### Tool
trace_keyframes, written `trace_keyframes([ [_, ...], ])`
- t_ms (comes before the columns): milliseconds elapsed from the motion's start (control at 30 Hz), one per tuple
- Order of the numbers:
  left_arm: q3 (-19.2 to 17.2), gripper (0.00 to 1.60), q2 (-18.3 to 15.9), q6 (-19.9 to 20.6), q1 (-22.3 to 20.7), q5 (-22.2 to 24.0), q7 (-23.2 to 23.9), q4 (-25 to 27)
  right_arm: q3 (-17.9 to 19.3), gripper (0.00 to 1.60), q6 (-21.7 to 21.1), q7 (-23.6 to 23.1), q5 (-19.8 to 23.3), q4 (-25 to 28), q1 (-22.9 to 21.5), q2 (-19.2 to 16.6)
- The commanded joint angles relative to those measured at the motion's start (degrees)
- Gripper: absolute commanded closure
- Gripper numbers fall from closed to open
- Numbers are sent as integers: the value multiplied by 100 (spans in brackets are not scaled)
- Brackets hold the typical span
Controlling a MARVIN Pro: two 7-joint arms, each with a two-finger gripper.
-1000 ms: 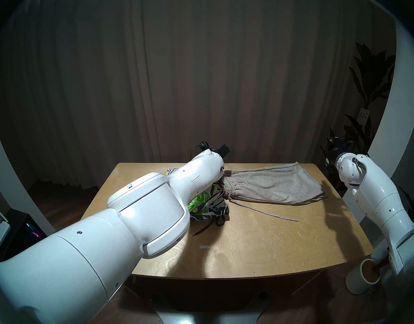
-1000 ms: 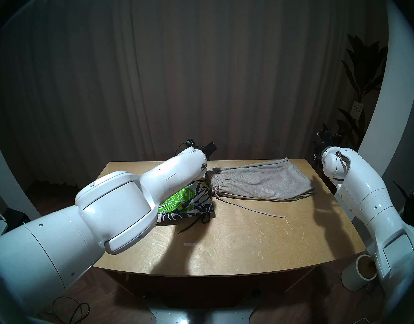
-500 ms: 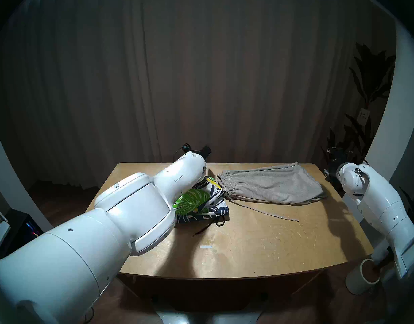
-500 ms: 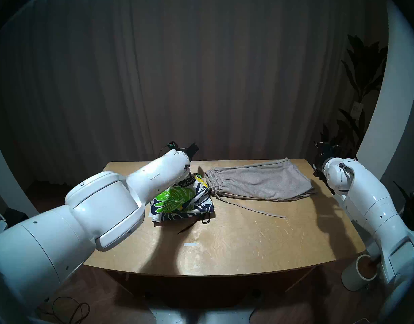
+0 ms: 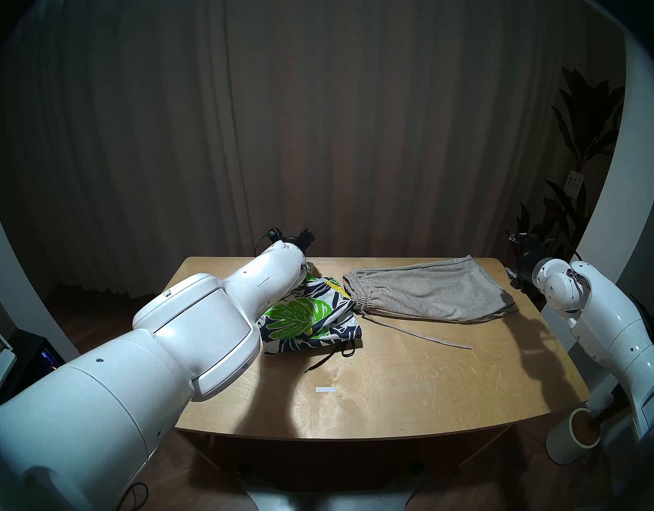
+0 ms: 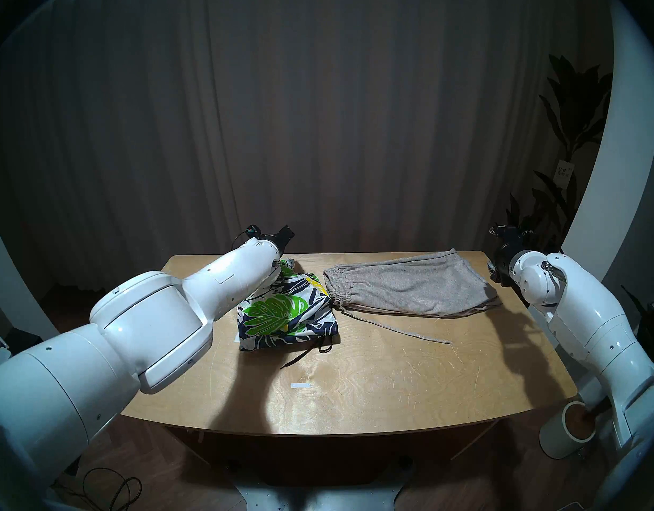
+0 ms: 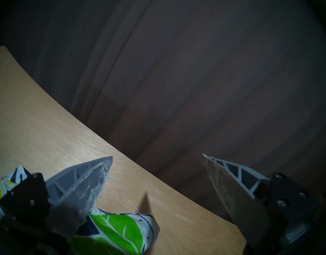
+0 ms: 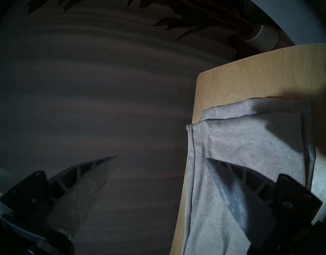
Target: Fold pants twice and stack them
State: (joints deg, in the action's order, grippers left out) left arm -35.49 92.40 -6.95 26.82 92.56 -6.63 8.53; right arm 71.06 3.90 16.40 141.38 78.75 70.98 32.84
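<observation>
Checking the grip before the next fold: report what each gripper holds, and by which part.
Nothing is held. The left gripper is open above the leaf-print shorts, clamping no cloth. The right gripper is open at the table's edge, over the grey shorts.

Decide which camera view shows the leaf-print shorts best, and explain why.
The head stereo right view: the leaf-print shorts lie folded on the table with most of the top face and black drawstring clear of the left arm. The head stereo left view hides more behind that arm. The left wrist view catches only a corner; the right wrist view shows none.
</observation>
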Motion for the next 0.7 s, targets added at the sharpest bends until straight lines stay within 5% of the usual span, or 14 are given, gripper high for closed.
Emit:
trace_keyframes([
  [0,-17,0,-147,-98,-142,-7,193,83,179,0,-209,-106,88,298,127,-319],
  [667,-248,0,-449,-144,-75,178,739,292,295,0,-542,-111,563,218,1116,-775],
])
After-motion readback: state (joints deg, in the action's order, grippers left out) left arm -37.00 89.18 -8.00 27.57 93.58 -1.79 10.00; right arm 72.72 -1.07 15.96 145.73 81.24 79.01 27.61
